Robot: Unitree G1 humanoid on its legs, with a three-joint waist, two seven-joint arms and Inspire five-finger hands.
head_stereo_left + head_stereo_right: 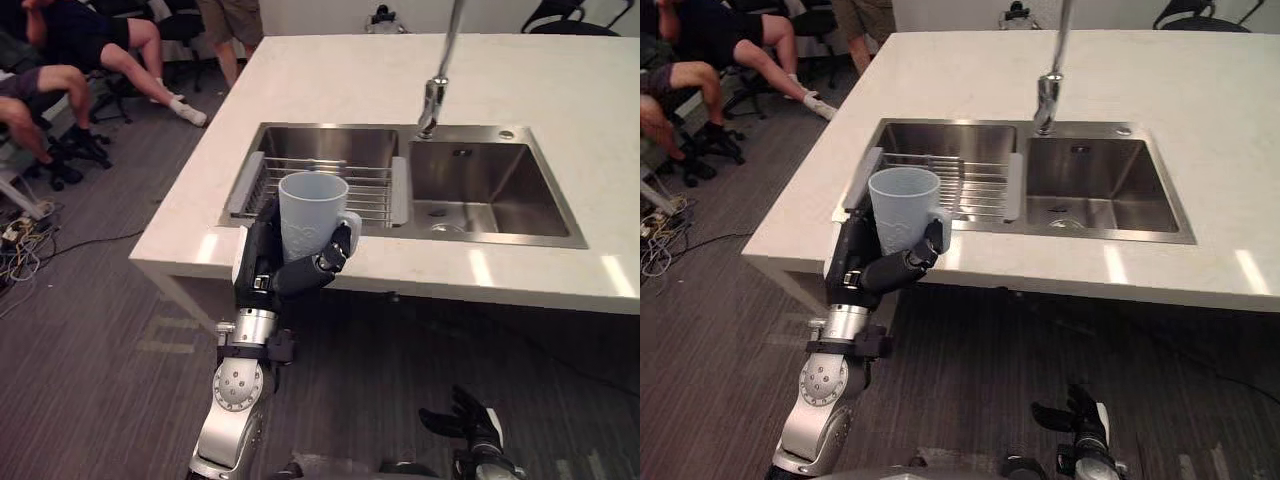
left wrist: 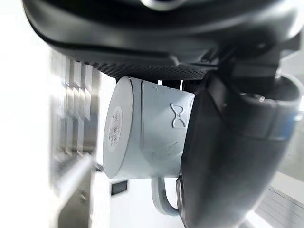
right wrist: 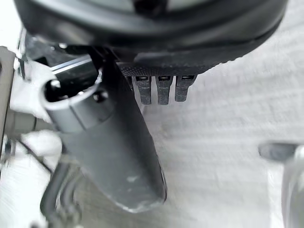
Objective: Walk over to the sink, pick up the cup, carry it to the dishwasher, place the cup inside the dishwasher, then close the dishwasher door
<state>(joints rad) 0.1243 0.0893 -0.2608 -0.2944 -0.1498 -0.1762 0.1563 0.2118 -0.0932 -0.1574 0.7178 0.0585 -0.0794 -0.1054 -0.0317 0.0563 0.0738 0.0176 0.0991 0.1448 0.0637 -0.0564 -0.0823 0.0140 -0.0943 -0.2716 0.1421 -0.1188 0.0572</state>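
Beside steel sink (image 1: 487,188), left hand (image 1: 288,271) grips plastic-looking cup (image 1: 311,212).

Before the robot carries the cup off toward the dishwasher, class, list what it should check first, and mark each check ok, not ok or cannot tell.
1. Grip: left hand curled round the cup: ok.
2. Cup upright, mouth up: ok.
3. Cup clear of the sink rack, with its base bare in the left wrist view: ok.
4. Right hand open and empty, low over the floor: ok.
5. Dishwasher door open: cannot tell.
6. Way clear of the seated people on the left: cannot tell.
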